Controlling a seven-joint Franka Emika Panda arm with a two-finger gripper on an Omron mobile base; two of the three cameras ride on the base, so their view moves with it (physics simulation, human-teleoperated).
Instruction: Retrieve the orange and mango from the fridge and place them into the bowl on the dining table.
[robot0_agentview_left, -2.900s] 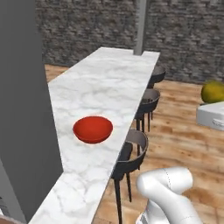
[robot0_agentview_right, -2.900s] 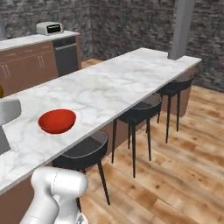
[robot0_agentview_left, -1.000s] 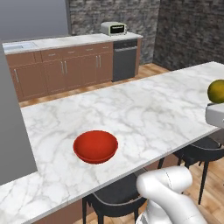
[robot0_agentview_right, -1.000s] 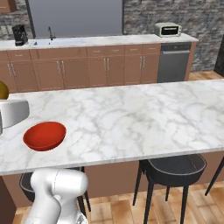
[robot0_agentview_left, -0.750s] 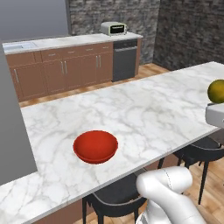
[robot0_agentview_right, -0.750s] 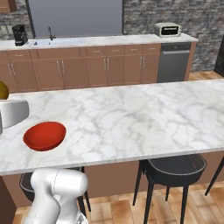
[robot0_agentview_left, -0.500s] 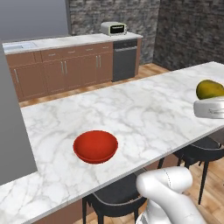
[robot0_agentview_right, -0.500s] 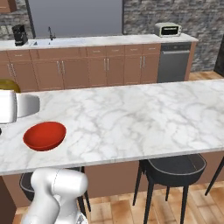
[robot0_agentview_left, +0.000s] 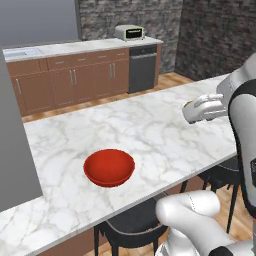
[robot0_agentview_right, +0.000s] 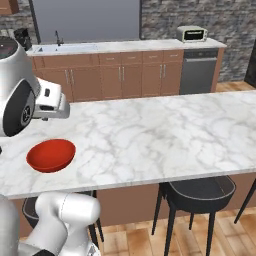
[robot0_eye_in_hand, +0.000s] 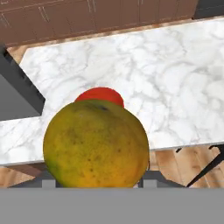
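**Hand carrying mango, bowl not yet beneath it**

The hand is closed on the mango; in the hand view the yellow-green fruit with its orange blush sits right against the lens between the finger tips, so the grip holds fruit, not air. In the left base view only a sliver of yellow shows at the hand's tip; the jaws themselves cannot be made out there.

Working outward from the mango: directly behind it in the hand view a crescent of the red bowl peeks over the fruit's top edge. So along the hand's line of sight the bowl lies ahead and lower. From the left base view the hand hangs above the far right part of the desk, well apart from the bowl, which rests on the marble nearer the fridge side. The bowl is thus to the left of the hand and closer to the robot's edge of the desk. The mango's long axis appears roughly crosswise in the hand view.

Judgement: the carry is midway. The coming move turns on closing the sideways gap, hand travelling left over the marble until the fruit is above the bowl, then lowering before release. Risk: letting go early, so the fruit rolls on the desk.

The bowl looks empty; I judge the orange is still to be fetched.
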